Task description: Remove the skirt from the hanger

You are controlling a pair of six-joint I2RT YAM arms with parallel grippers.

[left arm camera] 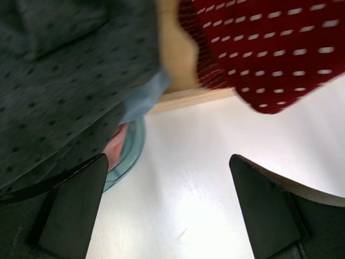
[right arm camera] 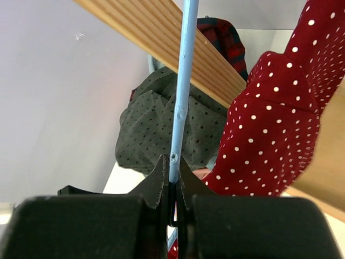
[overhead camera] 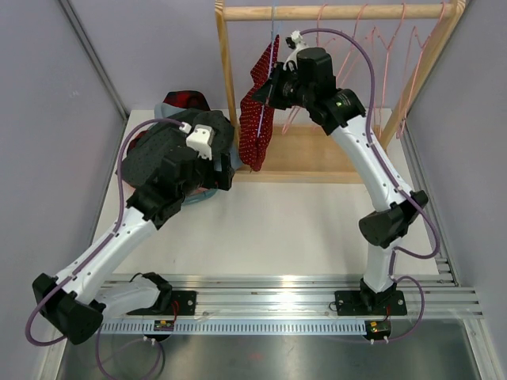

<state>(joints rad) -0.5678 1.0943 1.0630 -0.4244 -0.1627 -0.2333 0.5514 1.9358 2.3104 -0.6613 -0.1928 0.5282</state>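
A red skirt with white dots [overhead camera: 257, 111] hangs on a light blue hanger [overhead camera: 268, 95] at the left end of the wooden rack [overhead camera: 333, 11]. My right gripper [overhead camera: 277, 77] is shut on the hanger's blue wire [right arm camera: 179, 97], with the skirt [right arm camera: 275, 124] just to its left. My left gripper [overhead camera: 224, 170] is open and empty, high over the white table, left of and below the skirt's hem [left arm camera: 269, 48].
A pile of dark dotted and plaid clothes [overhead camera: 170, 146] lies in a teal basket [left arm camera: 128, 154] at the back left. Several empty pink hangers [overhead camera: 372, 47] hang on the rack's right part. The rack's wooden base [overhead camera: 317, 154] lies behind.
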